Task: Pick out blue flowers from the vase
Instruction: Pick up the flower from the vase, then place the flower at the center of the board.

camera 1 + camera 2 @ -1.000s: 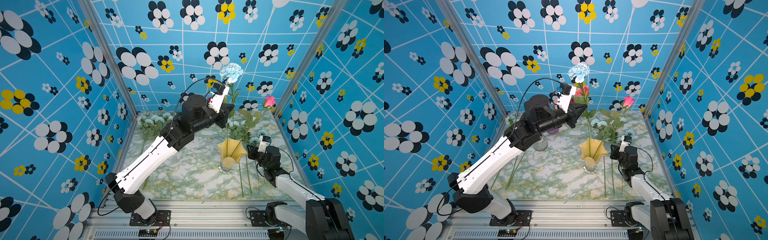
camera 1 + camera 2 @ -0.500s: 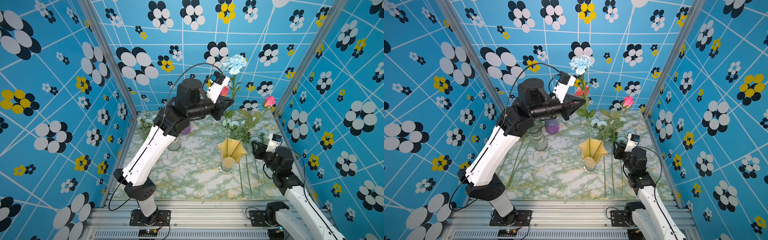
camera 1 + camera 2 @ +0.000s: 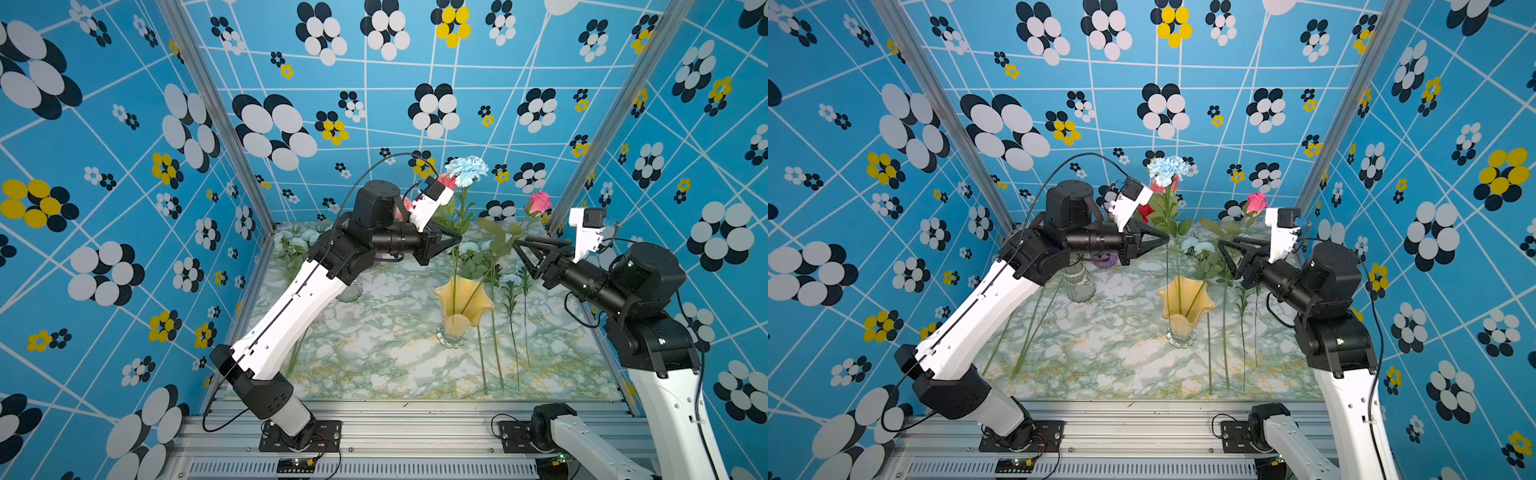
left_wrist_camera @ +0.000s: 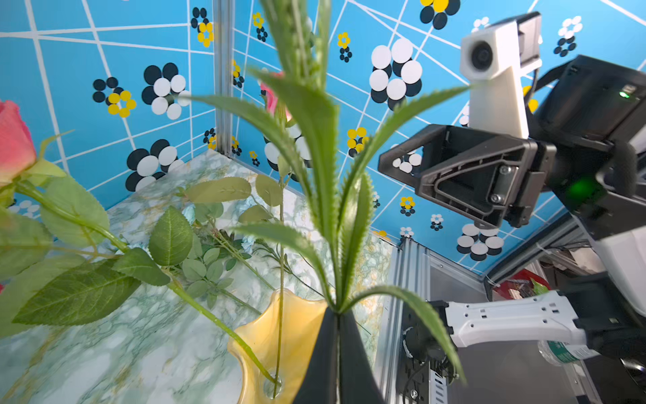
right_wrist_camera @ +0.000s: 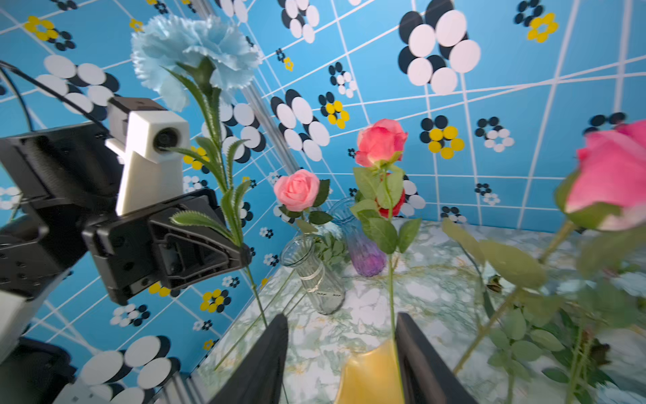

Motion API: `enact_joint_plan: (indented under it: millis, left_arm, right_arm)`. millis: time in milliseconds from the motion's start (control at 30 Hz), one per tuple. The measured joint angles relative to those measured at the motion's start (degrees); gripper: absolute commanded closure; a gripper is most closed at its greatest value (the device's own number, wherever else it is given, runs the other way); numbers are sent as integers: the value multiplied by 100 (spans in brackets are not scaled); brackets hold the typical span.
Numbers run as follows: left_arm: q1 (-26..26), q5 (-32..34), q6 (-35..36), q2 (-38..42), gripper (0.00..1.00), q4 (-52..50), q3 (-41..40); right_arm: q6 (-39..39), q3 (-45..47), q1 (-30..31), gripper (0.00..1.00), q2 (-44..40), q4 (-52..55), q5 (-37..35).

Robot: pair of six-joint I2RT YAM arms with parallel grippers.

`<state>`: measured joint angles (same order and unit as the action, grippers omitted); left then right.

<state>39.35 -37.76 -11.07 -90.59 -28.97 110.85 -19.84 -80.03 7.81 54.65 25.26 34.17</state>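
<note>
**Right arm up and free, left arm mid-lift on a blue flower**

Our left gripper (image 3: 458, 240) stays pinched on the stem of the blue flower (image 3: 466, 171), at 12 o'clock over the vase (image 3: 455, 328). The stem's foot still seems to sit in the mouth, so that pull is unfinished. Our right gripper (image 3: 519, 255) has risen from the table (image 3: 374, 345) beside the laid flowers (image 3: 509, 278) at 3 o'clock. Its fingers are now apart and empty, so we judge one drop done. Straight above is free air. The glass vase (image 3: 1077, 282) crowds 10 o'clock, the rose (image 3: 539, 202) leans at 1 o'clock between both grippers, and the back wall (image 3: 374, 108) stands close behind the bloom.
</note>
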Motion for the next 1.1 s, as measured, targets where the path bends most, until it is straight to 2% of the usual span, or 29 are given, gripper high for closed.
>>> enact_joint_plan:
  millis: [200, 500, 733, 1100]
  left_arm:
    - [-369, -476, -354, 168, 100, 726, -396]
    - [-490, -608, -592, 170, 100, 1110, -560]
    - [-485, -730, -627, -44, 100, 1027, -426]
    - [-474, -573, -302, -92, 100, 365, -188]
  right_arm:
    - [-35, -804, 229, 49, 807, -66, 640]
    - [184, -507, 911, 55, 1318, -363, 1172]
    - [400, -317, 1255, 61, 1543, -345, 1290]
    - [726, -337, 1652, 68, 1495, -144, 938]
